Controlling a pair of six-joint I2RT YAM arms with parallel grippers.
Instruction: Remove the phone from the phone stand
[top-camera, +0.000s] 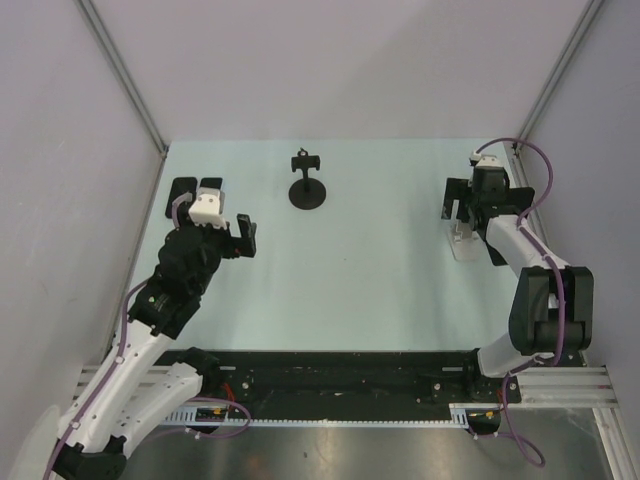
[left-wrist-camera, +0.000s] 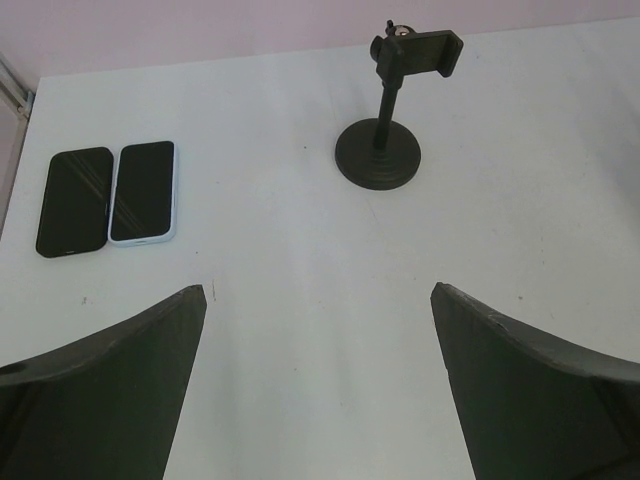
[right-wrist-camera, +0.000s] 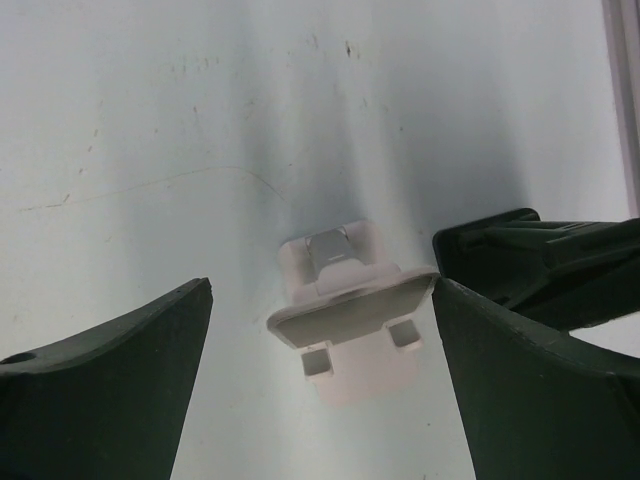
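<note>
Looking past the left claw (left-wrist-camera: 318, 292), we see it released, its two fingers (left-wrist-camera: 110, 390) spread wide over bare table (left-wrist-camera: 300, 250). Ahead of this claw and off to its left, two phones lie flat on the table, side by side with their long edges almost touching: a black phone (left-wrist-camera: 74, 201) on the outside and a blue-cased phone (left-wrist-camera: 143, 191) just inside it, both screen up. Ahead and to the claw's right, well apart from the phones, a black stand (left-wrist-camera: 378, 155) sits upright on its round base, a thin post carrying the clamp (left-wrist-camera: 420, 53) at the top.

Over on the other side, the right claw (right-wrist-camera: 322, 285) is also released, hanging low over the table with a small white stand (right-wrist-camera: 345, 320) directly below the gap between its fingers. We cannot tell whether the stand's edge touches the claw's right finger or only lines up with it. A dark blocky part (right-wrist-camera: 530, 260) juts in beside that finger; we cannot tell what it is.
</note>
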